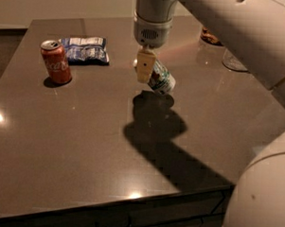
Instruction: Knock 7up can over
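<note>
Dark, glossy brown table (84,146) fills most of the frame, with small glints of light near its left and lower edges. Slightly above the centre of the frame hangs the gripper (145,70), pointing straight down from the pale grey arm (222,24) that comes in from the upper right. Whether the claw is clenched or released cannot be told from this angle. The 7up can (161,79) sits immediately right of and slightly below the claw's pale tip, touching it or very nearly so. It is clearly tilted: its upper end is tucked against the claw and its other end points toward the lower right. Whether it rests on the table cannot be told. A heavy shadow (156,130) spreads just beneath the can and runs toward the lower right. Well apart, in the upper left, a red cola can (55,62) stands upright, with a blue and white snack bag (84,49) lying flat just behind it. A clear glass container (235,60) stands at the upper right, partly hidden by the arm.
</note>
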Controlling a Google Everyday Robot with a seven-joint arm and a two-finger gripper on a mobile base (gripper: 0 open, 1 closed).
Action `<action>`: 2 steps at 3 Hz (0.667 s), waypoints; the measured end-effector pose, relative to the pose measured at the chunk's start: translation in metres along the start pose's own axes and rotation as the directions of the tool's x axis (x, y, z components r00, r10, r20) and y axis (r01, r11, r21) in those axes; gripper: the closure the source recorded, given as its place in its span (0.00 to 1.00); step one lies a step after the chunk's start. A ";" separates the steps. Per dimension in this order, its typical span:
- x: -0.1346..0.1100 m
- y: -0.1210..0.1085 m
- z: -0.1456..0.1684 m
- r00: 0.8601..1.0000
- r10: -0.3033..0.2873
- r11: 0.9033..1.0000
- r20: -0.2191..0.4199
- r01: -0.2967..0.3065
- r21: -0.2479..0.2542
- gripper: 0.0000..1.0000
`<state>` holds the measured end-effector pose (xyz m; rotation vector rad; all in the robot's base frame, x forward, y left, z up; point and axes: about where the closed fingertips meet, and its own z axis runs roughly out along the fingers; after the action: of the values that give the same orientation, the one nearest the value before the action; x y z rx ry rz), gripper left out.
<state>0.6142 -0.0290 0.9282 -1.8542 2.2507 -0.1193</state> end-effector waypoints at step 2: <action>-0.009 0.014 0.023 0.984 -0.158 0.987 -0.087 0.155 -0.047 0.28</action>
<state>0.6071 -0.0155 0.9040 -2.0857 2.1768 -0.1888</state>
